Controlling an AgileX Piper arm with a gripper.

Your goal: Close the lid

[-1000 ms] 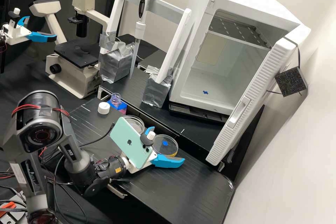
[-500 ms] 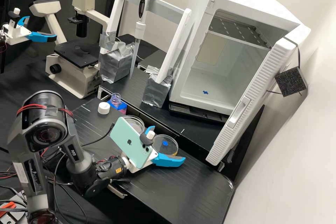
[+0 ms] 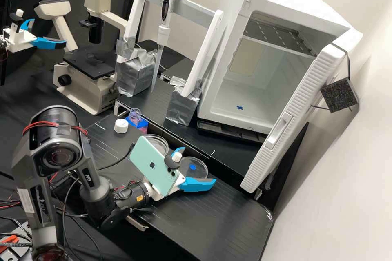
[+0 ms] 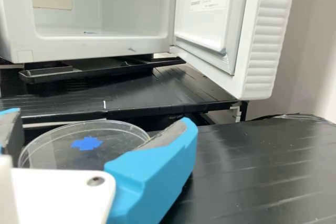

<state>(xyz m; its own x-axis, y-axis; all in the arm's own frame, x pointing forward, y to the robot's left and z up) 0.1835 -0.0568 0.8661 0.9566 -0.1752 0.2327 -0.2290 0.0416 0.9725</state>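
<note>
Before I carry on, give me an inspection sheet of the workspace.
Surface: black bench, pale streaks.
Job's things: clear round dish with blue mark; lid seating can't be told.
Clutter: white cap beside uncapped bottle; second dish partly behind phone.
Gripper: gripper open, fingers either side of the marked dish.
Cables: black cable near phone; red wires on arm.
Surroundings: white cabinet, door open; microscope.

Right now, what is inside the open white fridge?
Inside the fridge: a slotted shelf high up, a pale wall panel and a blue mark on the floor. In the high view, its door hides anything along one side.
</note>
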